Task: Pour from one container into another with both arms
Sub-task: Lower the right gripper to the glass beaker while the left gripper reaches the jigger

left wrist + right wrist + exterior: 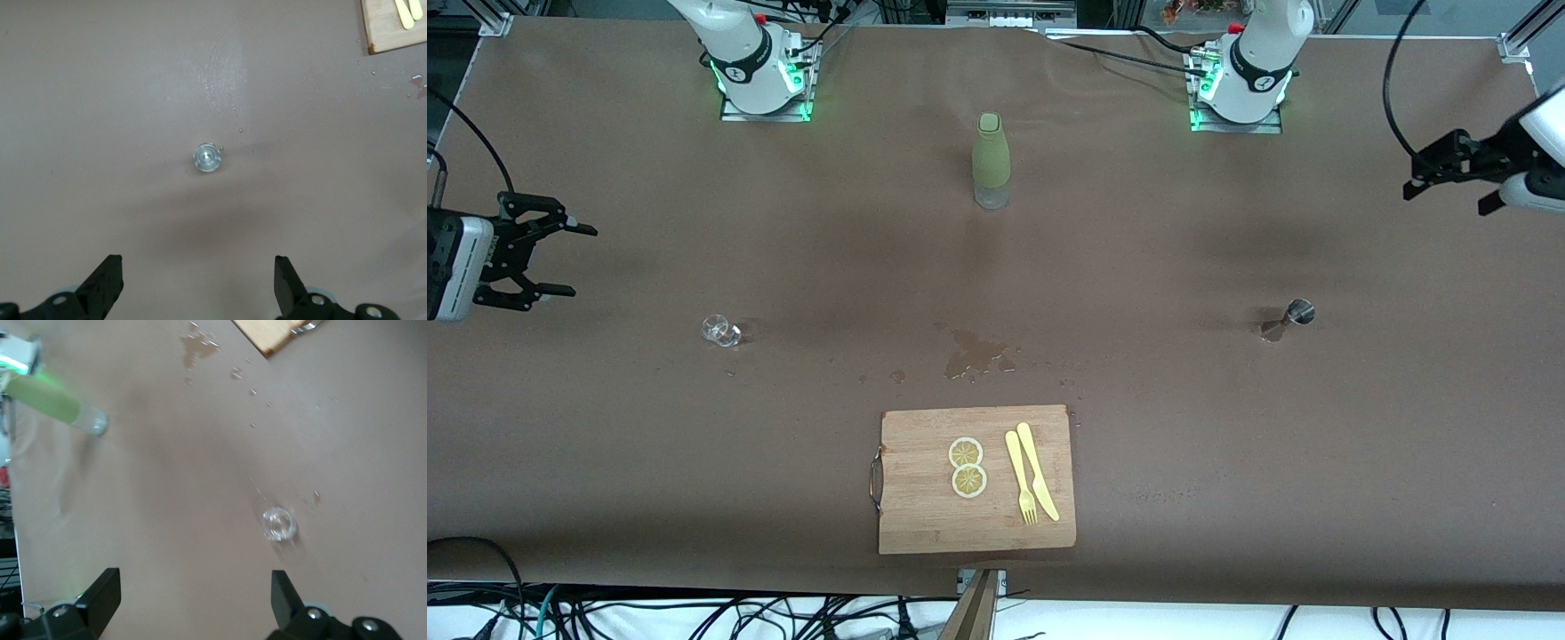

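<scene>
Both arms wait at the table ends, left gripper (1449,182) and right gripper (547,258) spread and empty (jigger (1291,318), glass (720,331) and bottle (991,160) stand untouched, well apart).

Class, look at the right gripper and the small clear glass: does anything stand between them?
Nothing visible does. The right gripper, open, hangs at the right arm's end of the table, and only bare brown table lies between it and the clear glass.
</scene>
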